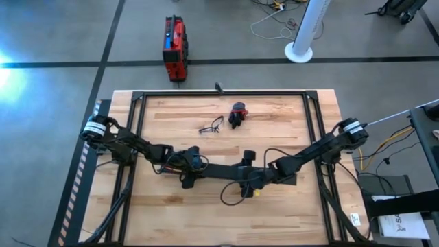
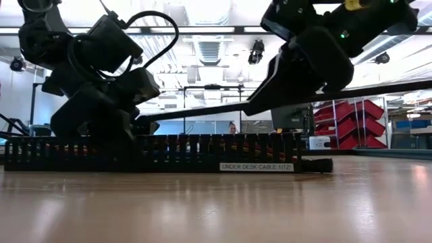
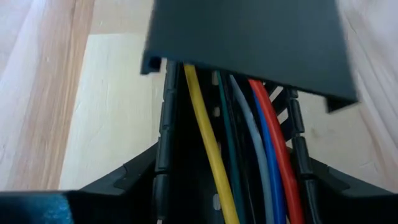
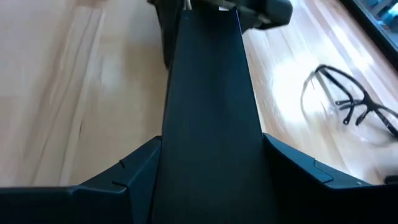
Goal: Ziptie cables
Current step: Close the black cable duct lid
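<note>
Right wrist view, item one: your right hand (image 4: 208,180) has its two fingers pinching the wide flat black cover strip (image 4: 208,93), which runs forward from between them, tilted above the desk (image 4: 81,81). Off to one side of that strip, clear of the hand, lie the safety glasses (image 4: 351,106).

Item two: your left hand (image 3: 230,199) straddles the slotted black duct (image 3: 166,124), a finger against each outer wall. You cannot tell whether the fingers are pressing the duct or merely spread around it.

Item three: between those fingers, lying lengthwise inside the duct, are the cables (image 3: 249,143) in yellow, green, grey, blue and red. Ahead of the hand, the cover strip's end hangs over them.

Item four: high view, a small red-and-black object (image 1: 238,114) sits well beyond both hands.
</note>
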`<state>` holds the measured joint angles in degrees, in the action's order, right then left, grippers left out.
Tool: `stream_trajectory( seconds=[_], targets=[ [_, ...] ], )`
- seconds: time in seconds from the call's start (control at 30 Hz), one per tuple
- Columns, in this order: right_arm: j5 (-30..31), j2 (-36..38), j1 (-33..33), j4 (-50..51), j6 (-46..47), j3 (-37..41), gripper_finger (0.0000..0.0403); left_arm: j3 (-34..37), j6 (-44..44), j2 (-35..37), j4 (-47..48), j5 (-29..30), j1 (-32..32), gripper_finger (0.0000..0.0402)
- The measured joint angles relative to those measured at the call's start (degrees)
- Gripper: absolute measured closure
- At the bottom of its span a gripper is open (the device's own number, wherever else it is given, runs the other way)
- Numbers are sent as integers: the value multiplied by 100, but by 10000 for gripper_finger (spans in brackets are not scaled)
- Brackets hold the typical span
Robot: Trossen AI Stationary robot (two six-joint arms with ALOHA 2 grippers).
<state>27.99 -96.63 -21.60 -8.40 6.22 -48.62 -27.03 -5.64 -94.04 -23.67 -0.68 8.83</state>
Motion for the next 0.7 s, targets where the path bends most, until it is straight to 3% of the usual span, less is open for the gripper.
stream_trajectory(
  seconds=[0.23, 0.7],
  targets=[
    [-308, -254, 56, -547, -108, 0, 183, 4, 36, -4, 40, 16, 3, 176],
    [-260, -624, 281, -670, -91, 0, 183, 13, 43, -9, 110, 69, 115, 178]
  ],
)
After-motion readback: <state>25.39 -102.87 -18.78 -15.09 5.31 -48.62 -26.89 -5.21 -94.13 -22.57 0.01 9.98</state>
